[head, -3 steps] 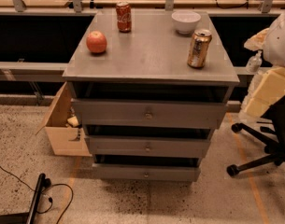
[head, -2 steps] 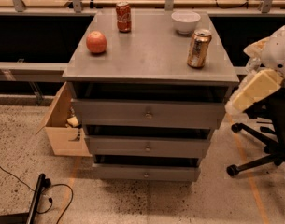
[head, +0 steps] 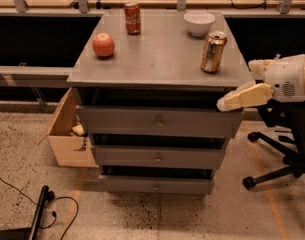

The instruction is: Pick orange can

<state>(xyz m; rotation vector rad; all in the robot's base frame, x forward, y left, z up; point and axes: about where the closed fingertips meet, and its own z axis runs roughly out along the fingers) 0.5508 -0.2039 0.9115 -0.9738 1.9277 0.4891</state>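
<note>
The orange can (head: pixel 213 52) stands upright on the right side of the grey cabinet top (head: pixel 157 59), a shiny golden-orange can with pale patches and a silver top. My gripper (head: pixel 236 84) reaches in from the right edge of the view on a white arm. It hangs at the cabinet's front right corner, below and to the right of the can, apart from it. Its two cream fingers are spread apart with nothing between them; the lower finger (head: pixel 244 97) points left across the cabinet's top edge.
A red cola can (head: pixel 132 17) stands at the back, a white bowl (head: pixel 199 23) behind the orange can, a red apple (head: pixel 103 45) at the left. An open cardboard box (head: pixel 67 134) sits left of the drawers. An office chair base (head: pixel 279 164) stands at the right.
My gripper has moved left and down from the right edge to the cabinet's front right corner, closer to the orange can. The things on top have not moved.
</note>
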